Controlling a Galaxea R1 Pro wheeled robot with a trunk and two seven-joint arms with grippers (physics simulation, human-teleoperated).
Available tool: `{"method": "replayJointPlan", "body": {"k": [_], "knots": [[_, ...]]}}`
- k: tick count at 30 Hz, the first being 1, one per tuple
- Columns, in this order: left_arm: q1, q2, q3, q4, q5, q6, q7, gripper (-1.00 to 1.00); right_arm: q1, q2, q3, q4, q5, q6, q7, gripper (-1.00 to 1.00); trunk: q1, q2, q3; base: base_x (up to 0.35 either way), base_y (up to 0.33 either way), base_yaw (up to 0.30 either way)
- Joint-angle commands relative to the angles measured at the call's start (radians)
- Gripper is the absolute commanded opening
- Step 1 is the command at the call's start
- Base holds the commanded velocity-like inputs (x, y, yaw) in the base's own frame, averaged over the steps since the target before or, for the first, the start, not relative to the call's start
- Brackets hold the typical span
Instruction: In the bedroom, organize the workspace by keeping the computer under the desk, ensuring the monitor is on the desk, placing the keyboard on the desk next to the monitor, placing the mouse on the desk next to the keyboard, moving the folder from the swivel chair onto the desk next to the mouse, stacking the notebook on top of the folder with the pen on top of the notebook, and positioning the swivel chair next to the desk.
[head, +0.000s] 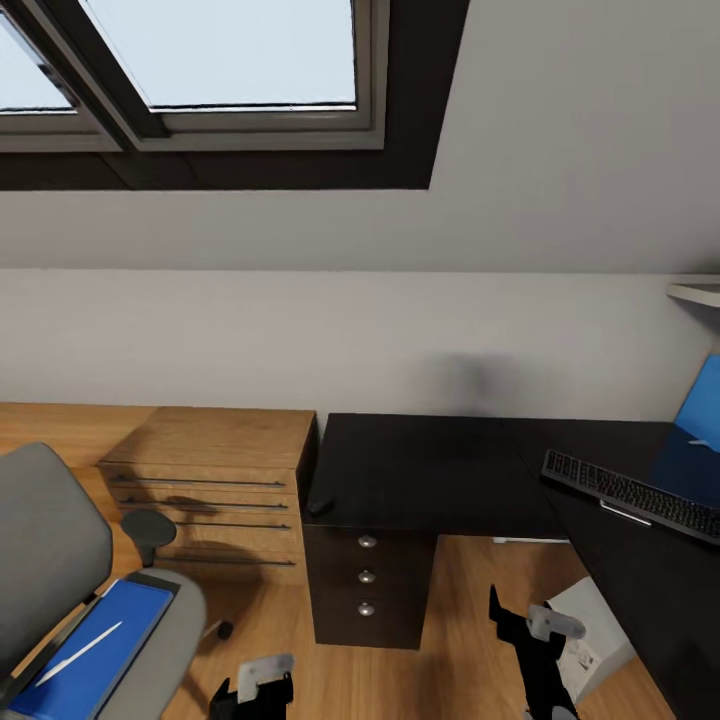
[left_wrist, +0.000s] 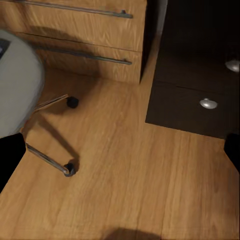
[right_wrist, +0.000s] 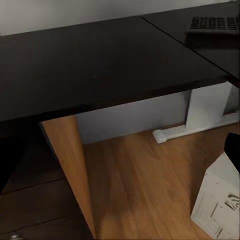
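Left gripper (head: 252, 688) and right gripper (head: 540, 625) low, empty; can't tell if jaws are apart. Folder (head: 95, 648) on chair (head: 60, 560) seat, pen-like stick on top. Computer (head: 590, 635) under desk (head: 430, 470). Mouse (head: 320, 506) at desk's front-left corner, keyboard (head: 632, 494) toward right edge. Likely step: fetch folder; next, turn to chair.

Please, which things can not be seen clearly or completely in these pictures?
- swivel chair: head view, cut by the left and lower edges.
- keyboard: its right end cut by the picture edge.
- computer: partly hidden behind the right claw.
- Small dark object on the desk corner: too small to identify.
- Both claws: fingertips unclear, open or shut unknown.
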Motion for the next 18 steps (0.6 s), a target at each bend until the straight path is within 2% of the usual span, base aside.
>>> {"method": "replayJointPlan", "body": {"k": [1,3,4,9,10,11,13,14,18], "knots": [[-0.001,0.001,-0.003,-0.034,0.010,0.024,0.007,1.00,-0.001,0.003,-0.002,-0.042,0.001,0.040,-0.004,1.00,0.001,-0.002,-0.002,0.000,0.000,0.000],[-0.001,0.000,-0.002,-0.109,0.010,0.077,0.009,1.00,-0.001,0.007,-0.002,-0.133,0.000,0.143,-0.010,1.00,0.001,-0.002,-0.002,0.000,0.000,0.000],[-0.001,0.000,0.002,-0.193,0.010,0.136,0.011,1.00,-0.001,0.012,-0.001,-0.232,-0.001,0.268,-0.014,1.00,0.001,-0.002,-0.002,0.000,0.000,0.000],[-0.001,0.000,0.022,-0.397,0.011,0.306,0.014,1.00,-0.001,0.027,0.001,-0.487,-0.003,0.606,-0.017,1.00,0.001,-0.002,-0.002,0.000,0.000,0.000],[-0.001,-0.006,0.032,-0.529,0.011,0.407,0.016,1.00,-0.003,0.036,-0.001,-0.662,-0.011,0.838,-0.021,1.00,0.001,-0.002,-0.002,0.000,0.000,0.000],[-0.001,-0.011,0.035,-0.580,0.011,0.435,0.016,1.00,-0.004,0.039,-0.005,-0.714,-0.026,0.925,-0.022,1.00,0.001,-0.002,-0.002,0.000,0.000,0.000],[-0.001,-0.015,0.043,-0.629,0.011,0.460,0.016,1.00,-0.005,0.041,-0.008,-0.747,-0.054,0.987,-0.025,1.00,0.001,-0.002,-0.002,0.000,0.000,0.000],[-0.001,-0.017,0.050,-0.650,0.010,0.472,0.016,1.00,-0.005,0.043,-0.012,-0.782,-0.128,1.050,-0.026,1.00,0.001,-0.002,-0.002,0.000,0.000,0.000],[-0.001,-0.012,0.058,-0.621,0.008,0.478,0.017,1.00,-0.003,0.044,-0.015,-0.793,-0.188,1.079,-0.025,1.00,0.001,-0.002,-0.002,0.000,0.000,0.000]]}}
